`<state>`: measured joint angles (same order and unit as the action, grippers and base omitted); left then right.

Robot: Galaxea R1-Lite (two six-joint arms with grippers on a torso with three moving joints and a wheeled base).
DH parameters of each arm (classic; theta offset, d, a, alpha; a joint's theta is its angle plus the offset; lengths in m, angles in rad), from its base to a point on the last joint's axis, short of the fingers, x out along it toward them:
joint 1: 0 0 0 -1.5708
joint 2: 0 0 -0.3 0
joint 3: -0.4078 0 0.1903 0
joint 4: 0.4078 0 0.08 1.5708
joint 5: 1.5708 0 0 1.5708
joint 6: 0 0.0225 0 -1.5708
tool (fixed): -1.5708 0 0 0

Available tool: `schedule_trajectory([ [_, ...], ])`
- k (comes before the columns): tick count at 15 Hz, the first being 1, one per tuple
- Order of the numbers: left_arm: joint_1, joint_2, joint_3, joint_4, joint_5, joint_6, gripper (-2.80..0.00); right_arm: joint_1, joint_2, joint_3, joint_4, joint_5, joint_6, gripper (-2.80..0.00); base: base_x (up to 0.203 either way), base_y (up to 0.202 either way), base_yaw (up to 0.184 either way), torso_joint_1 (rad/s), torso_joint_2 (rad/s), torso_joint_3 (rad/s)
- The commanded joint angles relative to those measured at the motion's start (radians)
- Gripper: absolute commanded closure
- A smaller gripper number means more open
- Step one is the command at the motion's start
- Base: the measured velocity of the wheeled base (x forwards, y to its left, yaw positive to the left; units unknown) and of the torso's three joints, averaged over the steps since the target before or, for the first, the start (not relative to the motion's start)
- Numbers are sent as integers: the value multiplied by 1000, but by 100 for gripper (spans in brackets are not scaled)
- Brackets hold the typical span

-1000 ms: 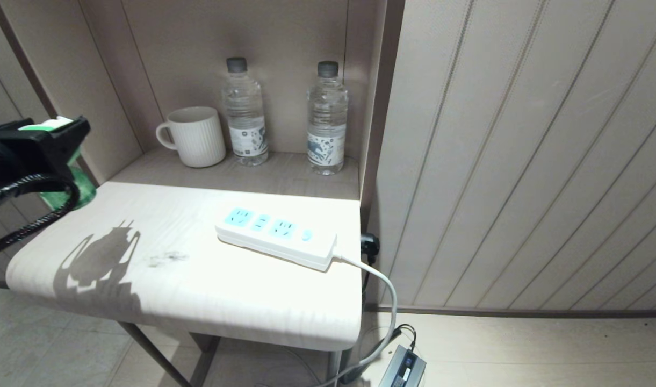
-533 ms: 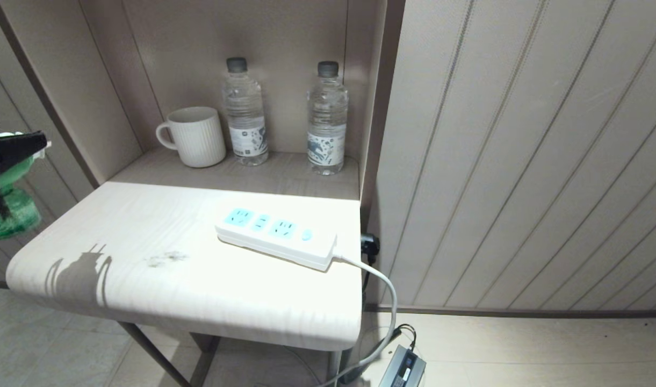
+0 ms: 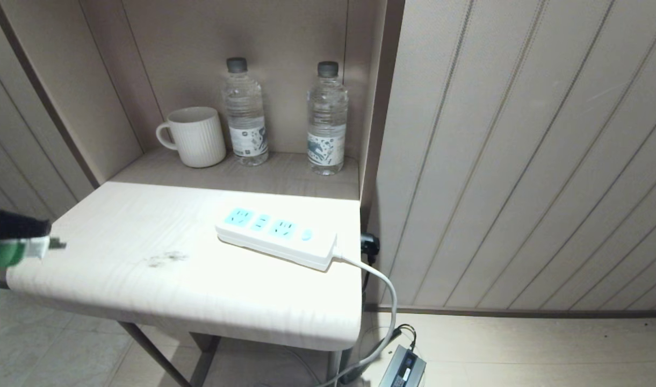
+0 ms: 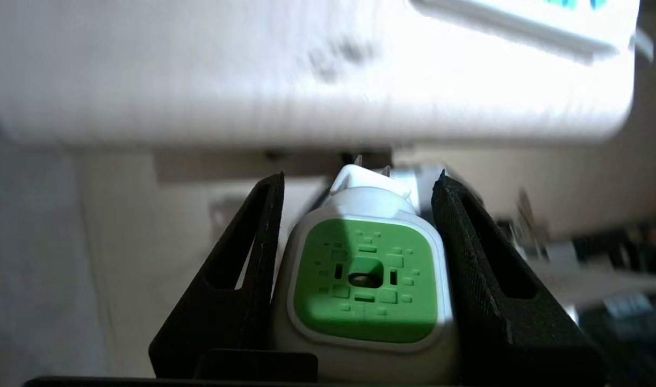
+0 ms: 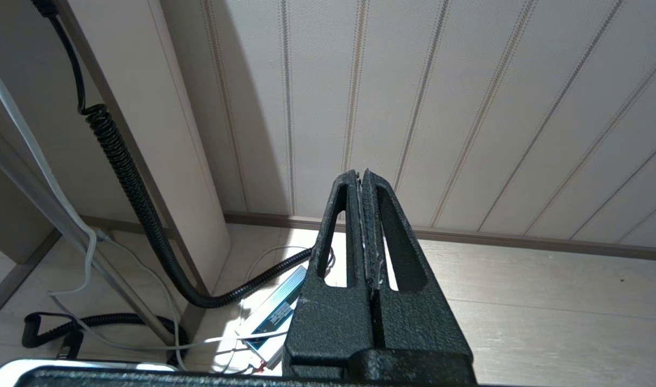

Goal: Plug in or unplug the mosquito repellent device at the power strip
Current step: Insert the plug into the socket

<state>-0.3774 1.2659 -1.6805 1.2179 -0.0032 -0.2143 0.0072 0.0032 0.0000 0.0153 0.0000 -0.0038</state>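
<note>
Left gripper [image 4: 360,252]: clamped on the mosquito repellent device [image 4: 366,282], one black finger [image 4: 242,279] on each side of its body; in the head view it sits at the 9 o'clock edge of the frame, just off the worktop's corner

Mosquito repellent device: green patterned face toward the wrist camera, white head beyond it, metal prongs [image 3: 56,245] pointing level toward the worktop; prongs free in the air, not in any socket

Power strip [image 3: 276,236]: flat on the worktop [image 3: 145,231], right of centre, long axis running from about 10 o'clock to 4 o'clock; light-blue socket faces all unoccupied, round blue button at the cord end; well apart from the device

Cord [image 3: 381,301]: white, leaves the strip's 4 o'clock end, drops over the worktop's right edge to the floor

Shelf recess, 12 o'clock of the strip: white ribbed mug [image 3: 194,136] on the left, two clear water bottles [image 3: 245,113] upright beside it, apart from each other

Worktop mark: dark smudge [image 3: 164,259] at 8 o'clock of the strip

Right gripper [image 5: 364,226]: fingers pressed together, nothing between them, hanging low beside the panelled wall [image 5: 467,107] above the floor; coiled black cable [image 5: 129,177] and a grey power brick [image 5: 274,312] beneath it
</note>
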Motion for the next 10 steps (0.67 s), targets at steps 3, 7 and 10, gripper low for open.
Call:
schedule_trajectory([
  [3,0,128,-69,232,-96,-17,0,0,1,0,0,0,-1,0,0,0,0,0,0,0],
  [7,0,170,-87,239,-95,-33,0,0,1,0,0,0,-1,0,0,0,0,0,0,0],
  [10,0,187,-85,238,-98,-34,0,0,1,0,0,0,-2,0,0,0,0,0,0,0],
])
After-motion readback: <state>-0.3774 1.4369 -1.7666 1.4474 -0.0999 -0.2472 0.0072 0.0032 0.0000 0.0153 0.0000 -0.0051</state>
